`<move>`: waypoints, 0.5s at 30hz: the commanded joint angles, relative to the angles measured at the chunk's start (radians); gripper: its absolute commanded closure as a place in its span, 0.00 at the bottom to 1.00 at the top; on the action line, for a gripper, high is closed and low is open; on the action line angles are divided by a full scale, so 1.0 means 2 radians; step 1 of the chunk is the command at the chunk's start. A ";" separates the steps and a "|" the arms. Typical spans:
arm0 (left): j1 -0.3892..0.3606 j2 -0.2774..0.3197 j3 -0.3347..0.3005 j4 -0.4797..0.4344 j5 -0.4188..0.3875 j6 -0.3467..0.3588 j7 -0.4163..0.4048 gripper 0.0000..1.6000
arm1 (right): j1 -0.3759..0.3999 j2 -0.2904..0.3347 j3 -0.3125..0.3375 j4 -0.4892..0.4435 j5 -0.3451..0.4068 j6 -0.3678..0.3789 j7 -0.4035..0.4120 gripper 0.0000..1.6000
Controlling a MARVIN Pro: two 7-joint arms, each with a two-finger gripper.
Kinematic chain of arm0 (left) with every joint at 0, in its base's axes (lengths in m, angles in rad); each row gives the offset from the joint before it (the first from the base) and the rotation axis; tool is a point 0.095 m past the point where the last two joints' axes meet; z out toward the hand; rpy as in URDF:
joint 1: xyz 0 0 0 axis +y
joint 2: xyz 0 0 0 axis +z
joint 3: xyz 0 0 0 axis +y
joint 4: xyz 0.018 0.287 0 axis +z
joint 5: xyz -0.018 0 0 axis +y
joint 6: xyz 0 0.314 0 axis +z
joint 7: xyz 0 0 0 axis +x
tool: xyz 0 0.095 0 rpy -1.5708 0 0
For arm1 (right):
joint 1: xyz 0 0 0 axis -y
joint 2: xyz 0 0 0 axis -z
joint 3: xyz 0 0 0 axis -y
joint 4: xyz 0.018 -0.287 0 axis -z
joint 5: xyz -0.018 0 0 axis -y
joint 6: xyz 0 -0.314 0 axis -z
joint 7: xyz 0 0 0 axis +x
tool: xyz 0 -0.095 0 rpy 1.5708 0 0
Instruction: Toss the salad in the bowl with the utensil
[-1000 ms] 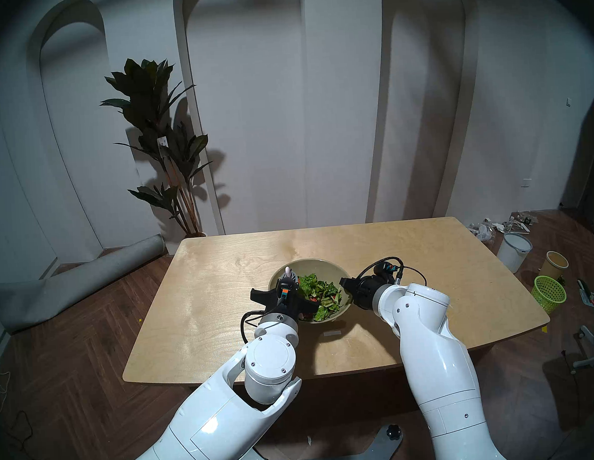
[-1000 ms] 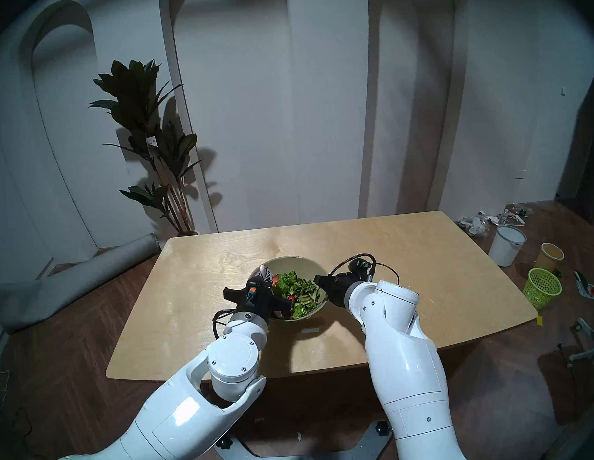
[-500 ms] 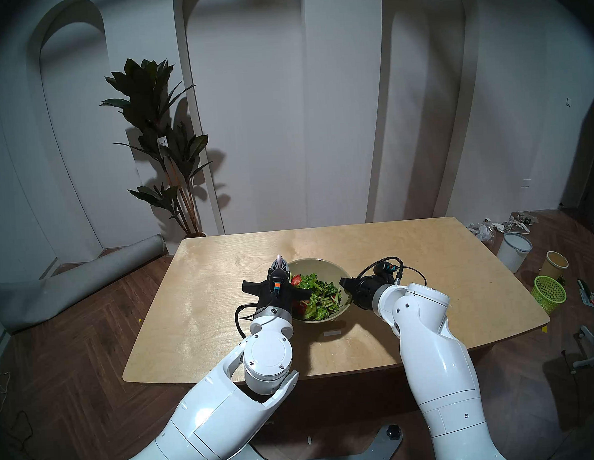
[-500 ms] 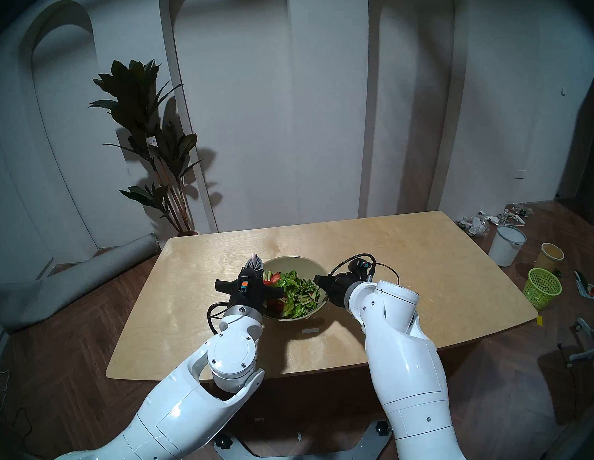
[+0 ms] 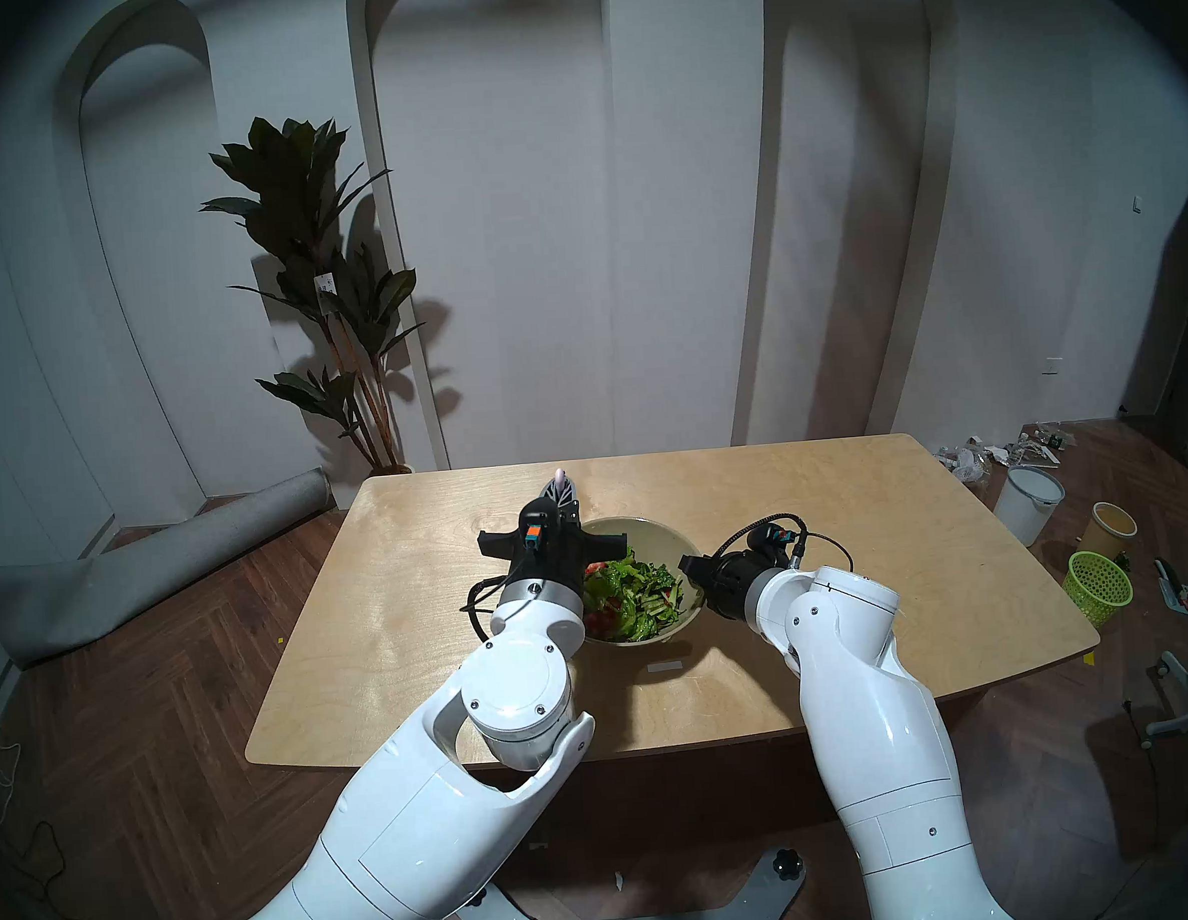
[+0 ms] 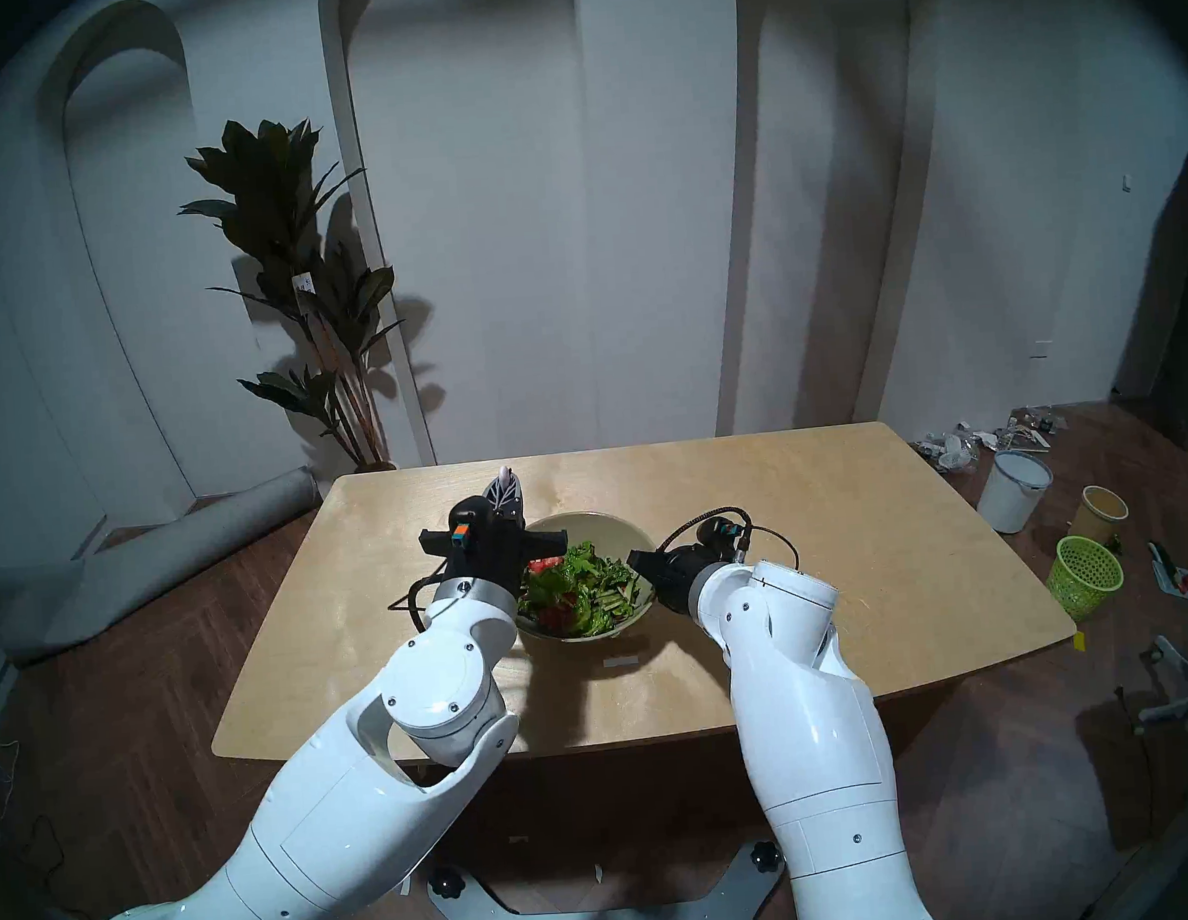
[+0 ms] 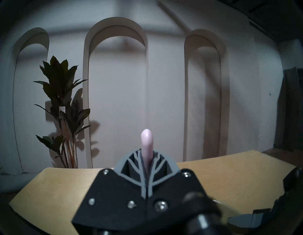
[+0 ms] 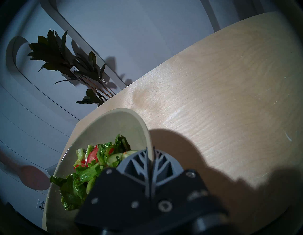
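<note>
From where I stand, the bowl [image 5: 658, 535] sits near the middle of the pale wooden tabletop [image 5: 857, 502], a wide, deep, round thing in a dull olive-beige with a smooth matte skin and a thin rim. Inside it the salad [image 5: 631, 596] is heaped toward the near side: ruffled bright green leaves, paler stalk and cucumber-like slices, and a few wet red pieces showing among them. From the right wrist view the greens [image 8: 91, 170] look glossy, lying against the pale inner wall [image 8: 114, 124]. The right end effector [image 8: 150, 162] is pinched on the bowl's right rim, 1 grey ribbed finger [image 8: 136, 162] inside over the salad and the other outside, the rim caught in the narrow slit between them. The left end effector [image 7: 147, 164] is lifted above the bowl's left far edge, its 2 grey fingers closed tight around the utensil [image 7: 147, 144], a long pale pink plastic spoon whose rounded handle tip pokes straight up out of the grip. In the head view that pink tip [image 5: 560, 477] stands clear above the black wrist body, over bare tabletop just beyond the bowl. A blurred pinkish oval [image 8: 32, 178] shows at the left of the right wrist view, just outside the bowl rim; it is the head of the spoon.
</note>
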 commanded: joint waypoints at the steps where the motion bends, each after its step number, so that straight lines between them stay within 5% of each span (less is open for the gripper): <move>1: 0.010 0.021 -0.020 -0.058 -0.068 0.002 -0.052 1.00 | 0.004 0.000 0.000 -0.012 0.001 0.000 0.001 1.00; 6: 0.006 0.031 -0.018 -0.042 -0.106 -0.022 -0.101 1.00 | 0.003 0.000 0.000 -0.012 0.001 0.000 0.001 1.00; 15: -0.019 0.009 0.015 0.014 -0.080 -0.056 -0.133 1.00 | 0.003 0.000 0.000 -0.013 0.001 0.000 0.001 1.00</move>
